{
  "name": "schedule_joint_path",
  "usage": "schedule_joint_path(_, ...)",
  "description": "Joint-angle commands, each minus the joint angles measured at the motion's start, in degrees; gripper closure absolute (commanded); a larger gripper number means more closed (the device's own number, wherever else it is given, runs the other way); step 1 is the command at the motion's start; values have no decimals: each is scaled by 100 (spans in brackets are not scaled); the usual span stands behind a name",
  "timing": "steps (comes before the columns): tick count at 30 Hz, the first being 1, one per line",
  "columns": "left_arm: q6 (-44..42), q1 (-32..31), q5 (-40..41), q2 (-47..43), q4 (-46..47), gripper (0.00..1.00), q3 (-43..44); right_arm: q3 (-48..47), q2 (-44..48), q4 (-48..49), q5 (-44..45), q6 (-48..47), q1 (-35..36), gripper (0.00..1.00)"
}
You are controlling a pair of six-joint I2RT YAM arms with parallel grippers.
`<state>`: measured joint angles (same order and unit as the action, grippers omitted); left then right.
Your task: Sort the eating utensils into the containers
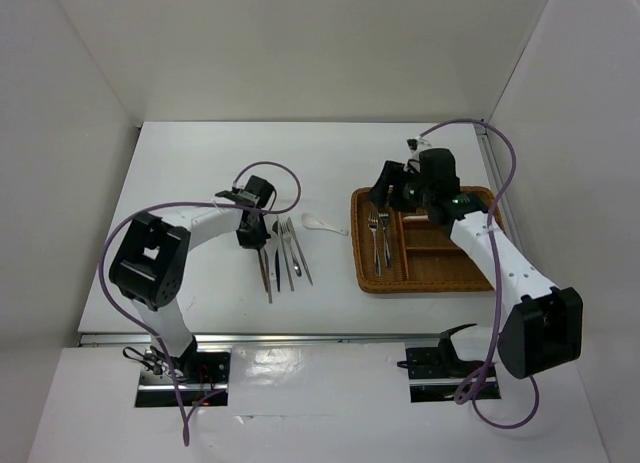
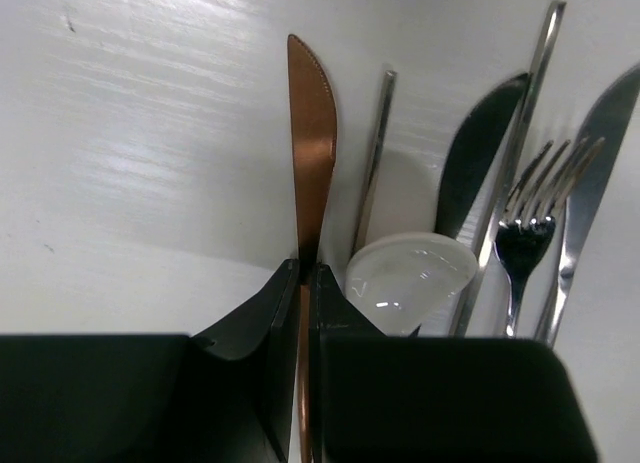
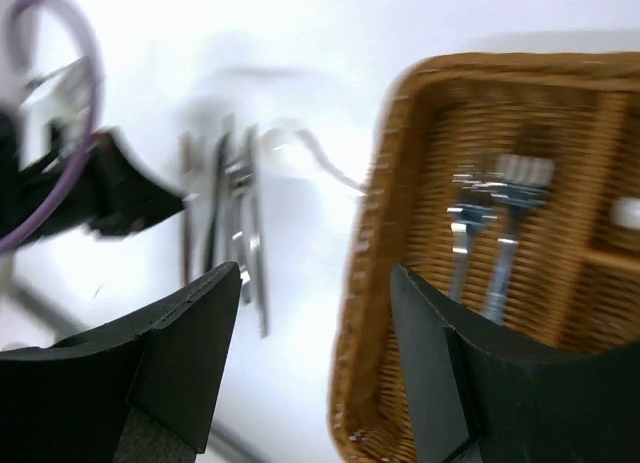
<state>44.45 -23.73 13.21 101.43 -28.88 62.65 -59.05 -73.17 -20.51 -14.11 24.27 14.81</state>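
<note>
A white table [image 1: 200,163] holds a brown wicker tray [image 1: 420,286] on its right side, divided into compartments. The right gripper [image 3: 315,333] hangs over the tray's far left corner, its 2 fingers spread wide with nothing between them. The left gripper [image 2: 303,283] is down on the table left of the tray, clamped on a copper knife [image 2: 311,133]. That knife lies at the left end of a row of silver utensils [image 1: 285,253]. 2 forks [image 1: 379,233] lie in the tray's long left compartment. 1 white soup spoon [image 1: 318,223] lies on the table between row and tray.
</note>
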Motion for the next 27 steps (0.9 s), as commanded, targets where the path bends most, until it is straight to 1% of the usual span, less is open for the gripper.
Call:
schedule_joint_path(1,205,-36,-240,-227,-169,88,9,138,233,776,-1234,-160,407,31)
schedule_joint_path(2,126,-36,-188,-350,-231,88,80,139,233,933,-1235,-160,722,31)
schedule_joint_path(4,73,-36,-187,-692,-380,88,325,139,75,1066,-1077,-160,1049,31)
schedule_joint_path(5,73,-36,-187,-799,-433,88,405,139,22,1206,-1024,-160,1285,29)
schedule_joint_path(8,21,-36,-362,-1167,-513,86,599,87,-232,1408,-971,-107,1577,28)
schedule_joint_path(12,20,-97,-652,-1459,-574,86,792,-19,-531,1761,-1156,-45,1920,28)
schedule_joint_path(14,20,-149,-880,-1599,-574,86,792,-81,-672,1936,-1156,-45,2104,27)
schedule_joint_path(15,20,-150,-986,-1687,-470,86,792,-133,-673,1937,-1156,-45,2314,25)
schedule_joint_path(16,20,-150,-1092,-1688,-408,86,792,-133,-760,2015,-964,-115,2438,24)
schedule_joint_path(17,90,-202,-1275,-1775,-347,86,740,-264,-874,2016,-875,-168,2552,20)
schedule_joint_path(18,143,-203,-1338,-1776,-224,85,740,-352,-936,1947,-631,-221,2788,20)
schedule_joint_path(21,214,-255,-1461,-1907,-100,85,740,-555,-1191,1805,-295,-274,3193,17)
schedule_joint_path(24,214,-370,-1576,-2030,31,85,792,-634,-1323,1805,-162,-257,3335,15)
schedule_joint_path(25,214,-422,-1576,-2030,32,85,792,-634,-1401,1805,3,-187,3336,15)
schedule_joint_path(27,266,-422,-1576,-2153,32,85,792,-792,-1481,1604,171,-186,3397,15)
